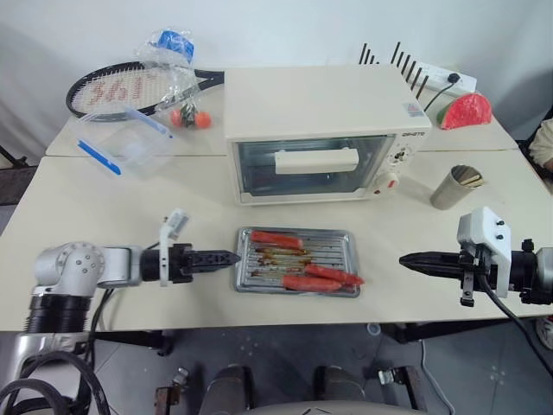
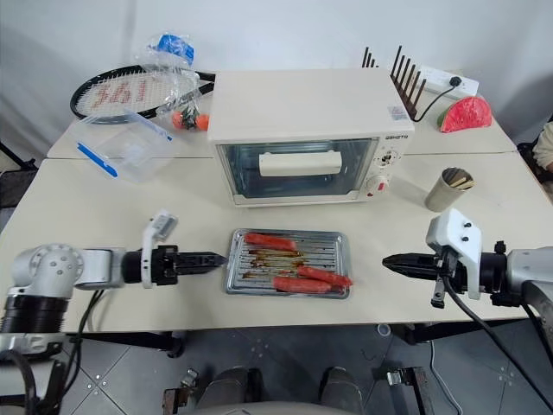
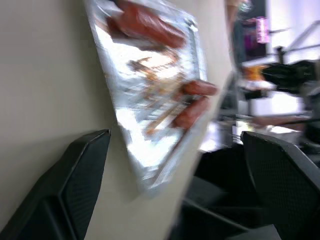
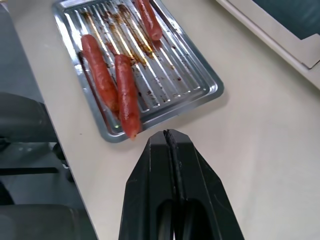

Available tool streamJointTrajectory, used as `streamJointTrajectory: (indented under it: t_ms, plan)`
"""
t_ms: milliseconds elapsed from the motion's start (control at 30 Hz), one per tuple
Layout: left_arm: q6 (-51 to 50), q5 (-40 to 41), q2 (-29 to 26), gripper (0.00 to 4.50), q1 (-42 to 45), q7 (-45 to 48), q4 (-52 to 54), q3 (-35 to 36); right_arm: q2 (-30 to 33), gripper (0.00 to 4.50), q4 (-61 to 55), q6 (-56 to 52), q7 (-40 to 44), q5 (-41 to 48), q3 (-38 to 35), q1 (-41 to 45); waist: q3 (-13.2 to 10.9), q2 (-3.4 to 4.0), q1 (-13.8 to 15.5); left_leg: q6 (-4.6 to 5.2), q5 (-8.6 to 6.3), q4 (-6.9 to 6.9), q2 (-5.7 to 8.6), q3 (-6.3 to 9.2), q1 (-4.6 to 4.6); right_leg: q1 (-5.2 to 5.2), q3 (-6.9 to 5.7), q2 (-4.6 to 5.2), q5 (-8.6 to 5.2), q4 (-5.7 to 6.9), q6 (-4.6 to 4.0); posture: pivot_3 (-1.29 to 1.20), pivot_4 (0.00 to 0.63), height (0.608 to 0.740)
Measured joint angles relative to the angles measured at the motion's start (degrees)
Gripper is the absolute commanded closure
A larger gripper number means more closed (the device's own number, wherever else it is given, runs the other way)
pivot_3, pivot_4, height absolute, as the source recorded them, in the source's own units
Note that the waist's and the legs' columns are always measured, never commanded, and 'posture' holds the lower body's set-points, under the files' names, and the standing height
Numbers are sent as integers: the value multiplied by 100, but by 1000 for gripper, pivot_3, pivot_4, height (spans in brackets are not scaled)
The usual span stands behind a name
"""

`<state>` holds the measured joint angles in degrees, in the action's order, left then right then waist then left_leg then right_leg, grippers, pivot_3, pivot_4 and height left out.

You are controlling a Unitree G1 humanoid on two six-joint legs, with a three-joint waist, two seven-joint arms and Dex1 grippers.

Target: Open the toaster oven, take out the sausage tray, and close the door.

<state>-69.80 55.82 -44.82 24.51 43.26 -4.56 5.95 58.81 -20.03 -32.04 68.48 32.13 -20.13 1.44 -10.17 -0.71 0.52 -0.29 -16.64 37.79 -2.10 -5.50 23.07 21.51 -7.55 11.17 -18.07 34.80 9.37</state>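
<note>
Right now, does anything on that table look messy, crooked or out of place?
Mostly tidy. The sausage tray lies flat in front of the shut toaster oven, but one sausage pokes over the tray's rim, and brown grease streaks the ribs. Behind, a tennis racket lies on the table, odd beside kitchen things.

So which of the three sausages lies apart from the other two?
The sausage at the tray's oven-side edge, lying alone; the other two sit together along the near edge.

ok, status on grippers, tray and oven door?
Left gripper open, right gripper shut, both empty. Shiny ribbed metal sausage tray on table, outside cream-white toaster oven. Glass door closed. Nothing in the way.
</note>
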Motion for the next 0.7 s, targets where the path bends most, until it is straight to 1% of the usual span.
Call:
streamJointTrajectory:
  t_ms: [33,67,167,200,233,267,333,367,400,467,533,633,700]
  plan:
    - [711,-272,-5,0,-185,396,119,65,-1,3449,110,106,101,13,-45,-10,0,0,17,1,-1,0,0,-2,3,0,0,0,0,-5,0,0,150,740]
    - [1230,-446,39,0,-284,696,172,102,-1,3054,209,191,186,21,-50,-24,-1,-2,58,2,-1,2,0,-1,4,-1,-2,0,0,-7,0,0,150,740]
    - [2638,-956,153,0,-506,1336,200,216,-8,2151,421,487,412,2,-49,-83,-2,-4,114,6,-4,9,0,1,11,0,-6,0,1,-8,0,0,150,740]
    - [3190,-1196,161,0,-573,1560,188,238,-8,1768,539,635,498,-22,-46,-99,-2,-4,112,6,-5,9,0,0,11,-1,-5,1,1,-9,0,0,150,740]
    - [3542,-1372,160,0,-583,1727,175,246,-8,1440,644,745,566,-57,-41,-106,-2,-4,112,7,-5,9,0,0,12,0,-5,1,1,-8,1,0,150,740]
    - [3843,-1509,159,0,-584,1877,146,247,-8,1205,719,861,616,-90,-29,-105,-2,-4,109,7,-5,9,0,0,11,0,-5,1,1,-6,1,0,150,740]
    - [4734,-1833,154,0,-586,2337,-2,266,-8,491,936,1227,773,-227,61,-92,-2,-4,94,6,-5,9,0,-1,11,0,-6,0,1,-6,1,0,150,740]
    - [4981,-1919,131,0,-588,2544,-109,267,-8,209,1005,1391,829,-301,123,-81,-2,-4,90,6,-5,8,0,-2,10,1,-6,0,1,-4,1,0,150,740]
    - [5294,-2019,71,0,-607,2906,-277,266,-8,98,1125,1650,942,-421,211,-95,-2,-4,86,6,-5,8,-1,-2,10,2,-8,-1,1,-4,1,0,150,740]
    - [5892,-2287,-163,0,-656,3597,-714,178,-8,98,1448,2210,1127,-712,362,-101,-2,-3,64,6,-6,5,-1,-7,10,5,-7,-1,1,-4,1,0,150,740]
    - [6318,-2614,-395,0,-683,3960,-1187,130,-38,98,1743,2533,1124,-910,423,-85,-4,-1,53,7,-6,4,-1,-8,10,7,-5,-1,1,-4,1,0,150,740]
    - [6683,-2989,-499,0,-561,4098,-1802,69,-168,98,1975,2742,826,-1054,414,31,-5,-1,54,7,-6,9,-2,-8,10,7,-5,-1,1,1,2,0,150,740]
    - [6661,-3047,-497,0,-508,4040,-1911,72,-239,98,1980,2717,587,-1073,373,26,-5,-1,87,9,-7,13,-2,-5,12,6,-7,0,1,5,2,0,150,740]
